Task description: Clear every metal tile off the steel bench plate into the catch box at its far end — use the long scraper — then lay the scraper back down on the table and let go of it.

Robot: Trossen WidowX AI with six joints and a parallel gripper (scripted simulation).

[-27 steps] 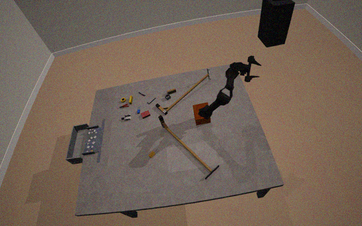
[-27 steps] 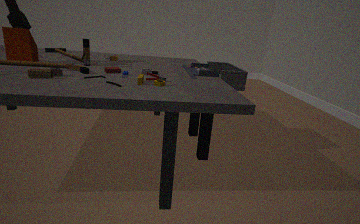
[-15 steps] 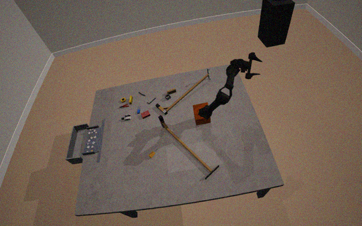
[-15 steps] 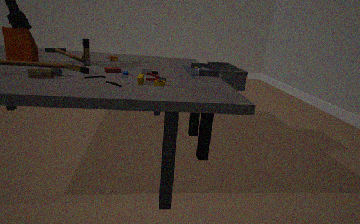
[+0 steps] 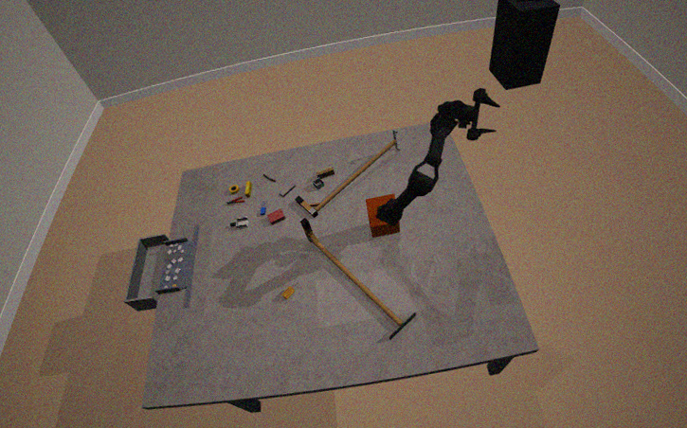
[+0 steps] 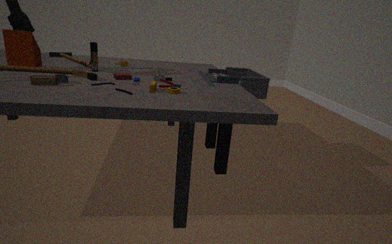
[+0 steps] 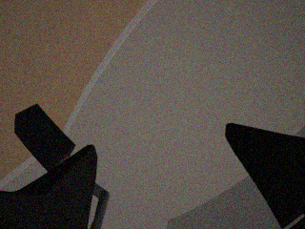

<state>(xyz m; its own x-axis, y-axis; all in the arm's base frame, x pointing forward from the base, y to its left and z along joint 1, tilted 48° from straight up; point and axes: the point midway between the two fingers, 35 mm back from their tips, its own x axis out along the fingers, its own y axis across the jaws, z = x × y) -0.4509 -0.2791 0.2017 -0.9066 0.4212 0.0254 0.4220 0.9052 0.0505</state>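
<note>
The steel bench plate (image 5: 185,272) (image 6: 218,77) lies at the table's left edge, with several small pale metal tiles (image 5: 173,263) on it. The dark catch box (image 5: 133,275) (image 6: 253,80) sits at its outer end, past the table edge. A long wooden-handled scraper (image 5: 351,275) with a dark cross blade lies flat on the table's middle. My gripper (image 5: 488,115) (image 7: 164,141) is open and empty. It hangs high above the table's far right corner, far from the scraper and the plate.
A second wooden-handled tool (image 5: 353,175) (image 6: 10,67) lies behind the arm's orange base block (image 5: 378,210) (image 6: 19,46). Small clutter surrounds a yellow tape roll (image 5: 234,188) (image 6: 173,89) and a red block (image 5: 275,216). A black box (image 5: 521,36) hangs near the gripper.
</note>
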